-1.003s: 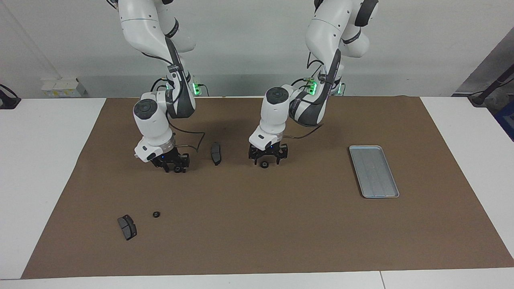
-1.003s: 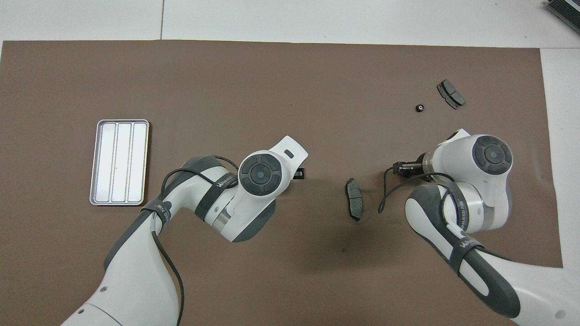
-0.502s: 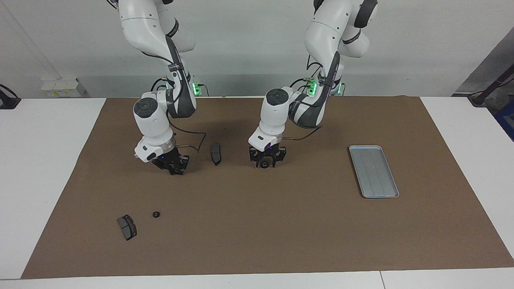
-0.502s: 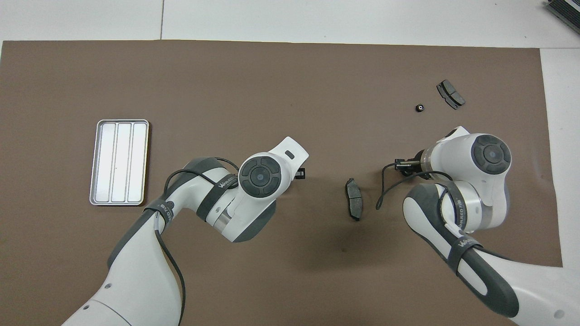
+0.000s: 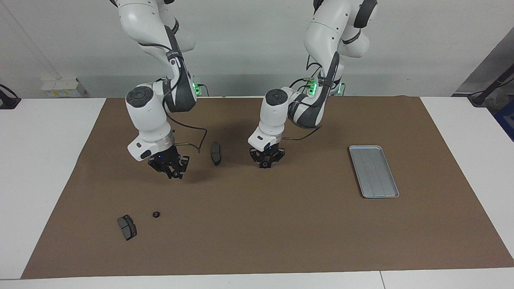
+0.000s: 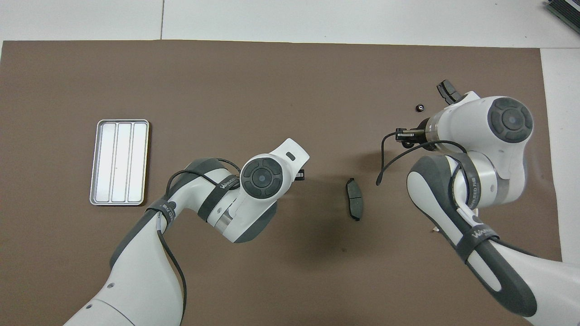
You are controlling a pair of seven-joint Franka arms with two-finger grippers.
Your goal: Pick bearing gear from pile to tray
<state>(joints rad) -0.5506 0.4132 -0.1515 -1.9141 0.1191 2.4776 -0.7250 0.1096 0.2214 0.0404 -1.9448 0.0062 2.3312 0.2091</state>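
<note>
Toward the right arm's end of the surface, on the brown mat (image 5: 281, 233), a dark grey brake pad (image 5: 127, 226) lies farthest from the robots. A loose gear (image 5: 156, 214), small, black and round, sits just beside it and apart from it. In the overhead view the right arm's wrist covers part of that pad. The right end effector (image 5: 172, 170) hangs above bare mat, over a spot nearer to the robots than the loose gear. It points down at a slight tilt, and its fingers are closed, but whether it carries anything cannot be told. A second brake pad (image 5: 216, 153) lies flat between the two end effectors, touching neither. The left end effector (image 5: 265, 162) is down at the mat near the middle of the surface, its fingers drawn in tight around a bearing gear (image 5: 265, 164), which shows as a small dark ring between the tips. The tray (image 5: 373, 170), silver-grey with a low rim and lengthwise grooves, lies toward the left arm's end of the surface, well apart from the held bearing gear, with nothing in it.
</note>
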